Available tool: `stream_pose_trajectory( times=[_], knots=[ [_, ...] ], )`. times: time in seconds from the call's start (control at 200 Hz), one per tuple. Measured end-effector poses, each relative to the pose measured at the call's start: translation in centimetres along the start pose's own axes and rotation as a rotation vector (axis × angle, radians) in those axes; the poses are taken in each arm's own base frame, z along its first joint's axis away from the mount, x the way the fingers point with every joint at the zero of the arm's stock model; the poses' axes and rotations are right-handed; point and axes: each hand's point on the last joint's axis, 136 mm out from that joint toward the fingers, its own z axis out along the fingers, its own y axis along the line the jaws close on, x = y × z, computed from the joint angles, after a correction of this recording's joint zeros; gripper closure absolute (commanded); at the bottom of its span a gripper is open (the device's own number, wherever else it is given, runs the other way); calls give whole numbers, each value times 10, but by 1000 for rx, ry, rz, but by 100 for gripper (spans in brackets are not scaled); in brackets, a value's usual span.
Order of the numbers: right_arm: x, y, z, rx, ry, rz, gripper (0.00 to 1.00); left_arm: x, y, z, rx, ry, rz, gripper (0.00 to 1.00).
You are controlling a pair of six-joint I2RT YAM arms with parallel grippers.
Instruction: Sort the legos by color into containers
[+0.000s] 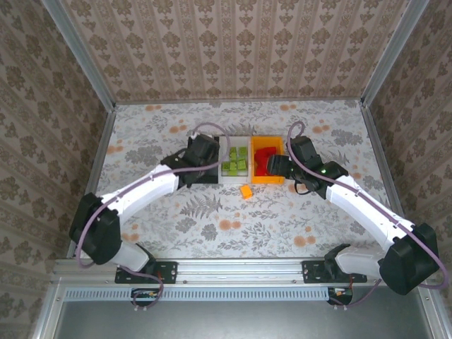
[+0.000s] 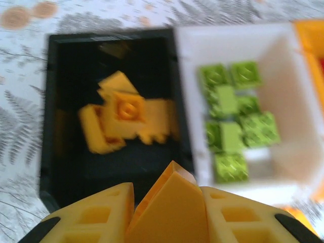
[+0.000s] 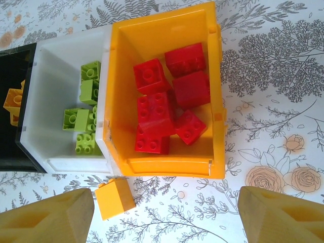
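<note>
The white bin (image 3: 53, 81) was smooth plastic, rectangular and open-topped, and sat in the middle of the row. It held olive-green blocks (image 2: 233, 116), studded and squarish, in a loose cluster, some lying flat and some askew.

The black bin (image 2: 66, 76) touched the white bin's left side. It had the same boxy shape and held a heap of orange-yellow blocks (image 2: 126, 119), with a round stud clear on the top one.

The orange bin (image 3: 162, 35) touched the white bin's right side. Glossy red blocks (image 3: 157, 109) were piled inside, some of them tilted.

A loose orange-yellow block (image 3: 115, 198), small and cube-like, lay on the floral-print table (image 3: 273, 76). It was just off the white bin's near right corner and apart from both bins.

The left gripper (image 2: 167, 192) was over the black bin, left of the white bin. Its chunky yellow fingers with recessed pockets pinched a wedge-shaped orange-yellow piece (image 2: 174, 215).

The right gripper (image 3: 167, 223) was over the right side of the white bin's right-hand neighbour. Its fingers were spread wide with nothing between them.
</note>
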Motion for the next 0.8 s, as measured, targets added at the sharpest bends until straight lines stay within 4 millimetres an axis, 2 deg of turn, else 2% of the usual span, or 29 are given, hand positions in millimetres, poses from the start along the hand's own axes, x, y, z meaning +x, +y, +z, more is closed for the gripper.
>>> stream_pose_trajectory(
  times=[0.085,0.14,0.3,0.43,0.53,0.595,0.7,0.8],
  knots=[
    [3,-1,1,3,6,-1,24,-7,18,21,-59,26,-27,67],
    [4,-2,2,2,12,-2,24,-7,26,35,-87,50,-34,64],
    [16,-2,5,-10,44,-14,23,0,37,59,-123,109,-43,34],
    [33,2,9,-31,89,-50,20,-1,31,56,-99,111,-48,18],
    [48,17,8,-69,116,-100,19,-10,21,42,-58,80,-50,9],
    [58,31,7,-108,129,-142,19,-21,11,23,-17,35,-51,1],
    [77,56,12,-154,158,-219,22,-38,-3,-19,63,-57,-54,0],
    [103,69,33,-152,216,-280,27,-42,-9,-54,126,-127,-64,0]
  ],
)
